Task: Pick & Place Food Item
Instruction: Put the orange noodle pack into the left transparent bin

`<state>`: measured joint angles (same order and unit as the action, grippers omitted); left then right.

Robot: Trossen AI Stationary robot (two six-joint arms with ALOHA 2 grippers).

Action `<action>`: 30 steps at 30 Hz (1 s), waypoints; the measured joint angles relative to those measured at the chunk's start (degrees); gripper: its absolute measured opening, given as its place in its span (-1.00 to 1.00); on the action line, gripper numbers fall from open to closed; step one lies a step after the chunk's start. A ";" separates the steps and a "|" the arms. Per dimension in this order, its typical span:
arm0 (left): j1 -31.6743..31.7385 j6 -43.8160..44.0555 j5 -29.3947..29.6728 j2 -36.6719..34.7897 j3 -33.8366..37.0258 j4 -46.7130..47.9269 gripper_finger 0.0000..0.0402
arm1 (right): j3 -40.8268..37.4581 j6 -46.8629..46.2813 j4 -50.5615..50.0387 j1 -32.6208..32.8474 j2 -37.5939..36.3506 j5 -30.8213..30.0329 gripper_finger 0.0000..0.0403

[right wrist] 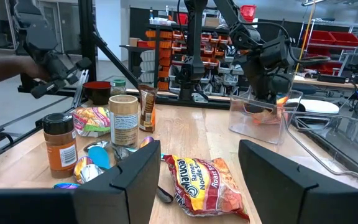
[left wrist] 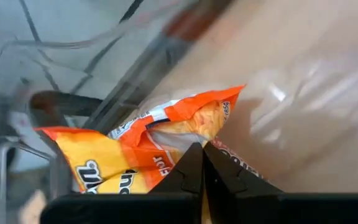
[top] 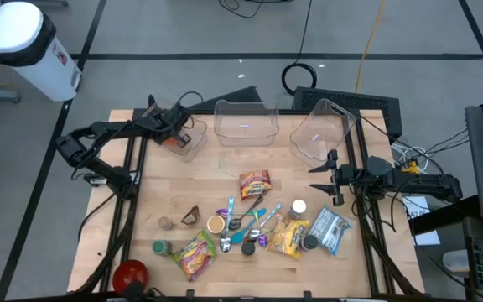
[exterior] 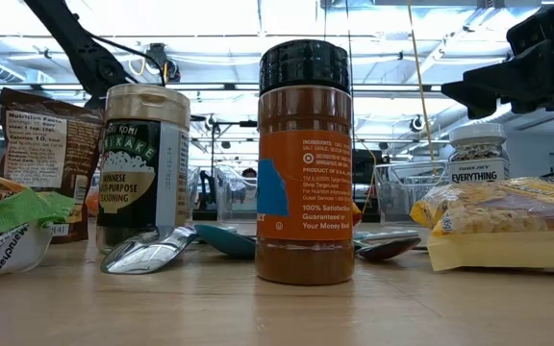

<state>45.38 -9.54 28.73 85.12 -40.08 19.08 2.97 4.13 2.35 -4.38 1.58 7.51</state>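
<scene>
A: Bins?
B: Three clear bins stood along the far edge of the desk (top: 166,180). The left bin (top: 189,134) held one orange snack bag (left wrist: 135,155). The middle bin (top: 244,120) showed nothing inside. The right bin (top: 321,126) was tipped and also showed nothing inside.

A: Left arm?
B: The left gripper (top: 174,127) was down in the left bin, fingers (left wrist: 194,168) shut tip to tip against the snack bag. I couldn't tell whether any of the bag was pinched. The right wrist view showed the same thing, orange in the bin under the arm.

A: Right arm?
B: The right gripper (top: 329,176) sat at the desk's right side, just below the tipped bin, fingers (right wrist: 132,171) spread apart, holding nothing. It pointed toward the ramen packet (top: 255,183) lying flat mid-desk.

A: Loose items, counted?
B: Packets: one ramen, one yellow-red snack bag (top: 194,254), one yellow bag (top: 290,238), one blue-white bag (top: 329,229), one small brown pouch (top: 193,216). Five total. Jars and shakers: the orange spice bottle (exterior: 305,163) with black cap, the seasoning jar (exterior: 143,163), the "Everything" shaker (exterior: 477,152), and a few more small ones. I couldn't get an exact count. Spoons (top: 243,225) were piled in the centre, several of them. One red bowl (top: 129,273) sat at the near left corner.
</scene>
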 joint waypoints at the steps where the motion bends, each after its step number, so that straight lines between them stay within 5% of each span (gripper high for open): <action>1: -0.21 -2.37 0.70 0.00 -0.27 1.23 -0.98 | -0.01 0.00 0.00 0.00 0.00 0.00 0.04; 11: -1.77 -16.96 12.71 0.02 -0.98 8.09 -0.98 | 0.00 -0.01 0.00 0.00 0.00 0.00 0.04; 25: -1.53 -4.76 7.47 0.04 -0.95 3.08 -0.82 | 0.01 -0.01 0.00 -0.02 0.00 0.00 0.04; 30: -1.55 -3.74 7.39 0.04 -0.95 4.03 -0.58 | 0.00 0.00 0.00 0.00 -0.01 0.00 0.04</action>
<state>43.83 -13.29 36.12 85.17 -41.04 23.11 2.96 4.13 2.35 -4.39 1.58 7.51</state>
